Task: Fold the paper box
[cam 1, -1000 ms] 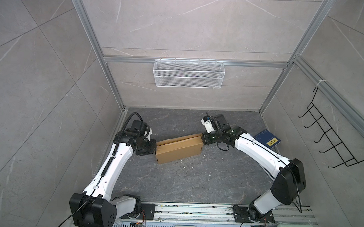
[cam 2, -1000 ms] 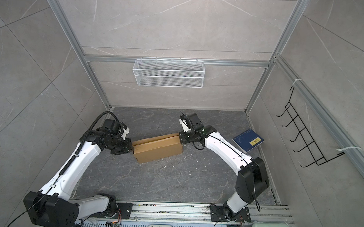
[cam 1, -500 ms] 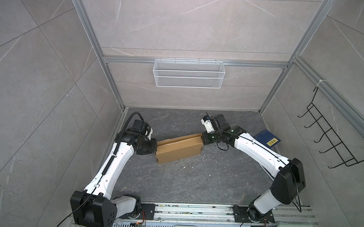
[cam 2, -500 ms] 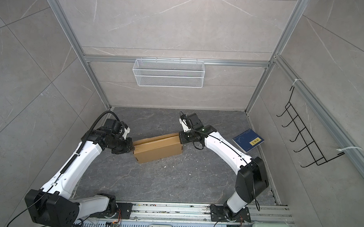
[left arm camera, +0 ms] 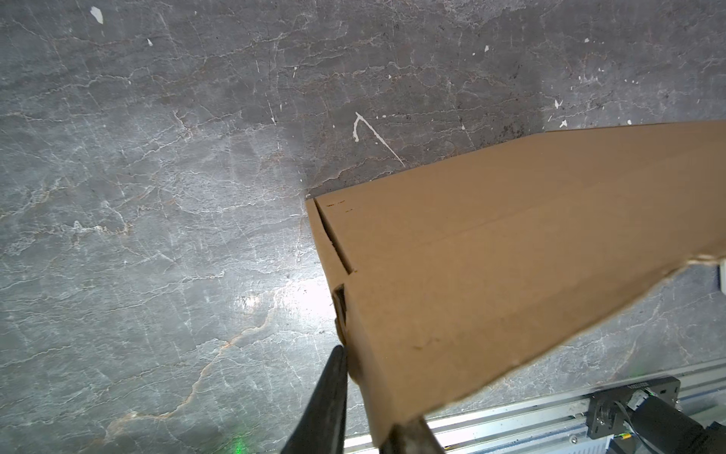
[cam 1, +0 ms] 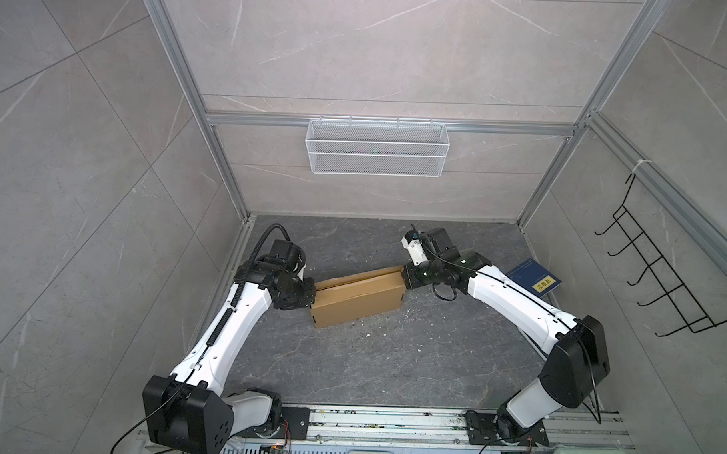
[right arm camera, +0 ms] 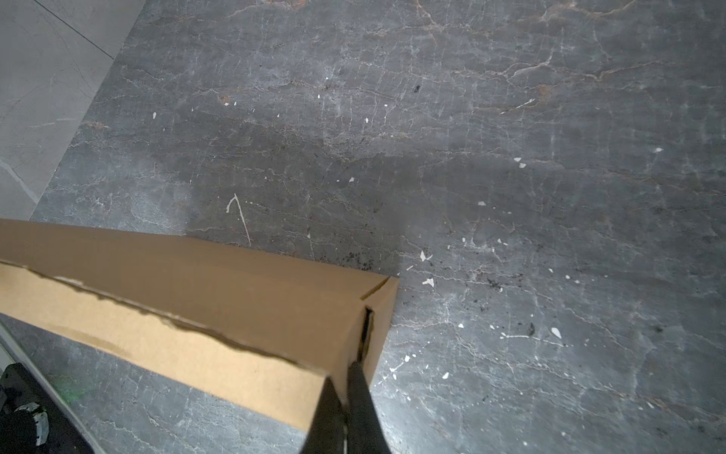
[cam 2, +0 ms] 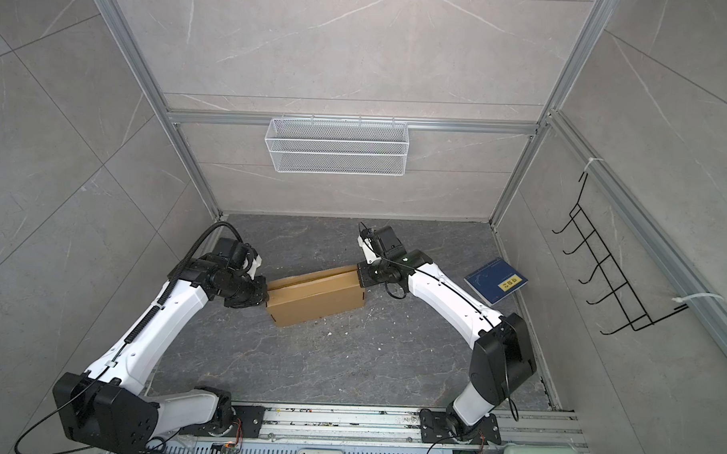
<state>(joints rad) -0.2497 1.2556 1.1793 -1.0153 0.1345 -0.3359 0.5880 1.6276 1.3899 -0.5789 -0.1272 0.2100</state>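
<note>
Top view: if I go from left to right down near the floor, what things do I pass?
First the left arm → cardboard box → right arm → black hooks on the wall. The blue book overlaps the right arm, so I skip it.

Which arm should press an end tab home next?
Right, probably: the right claw, shut, points at the paper box's end slot; the left claw grips the opposite end, steadying it.

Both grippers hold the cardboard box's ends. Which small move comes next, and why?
Likely press both ends inward to close them: the left gripper and right gripper pinch opposite ends of the paper box, and a slit gapes at each.
</note>
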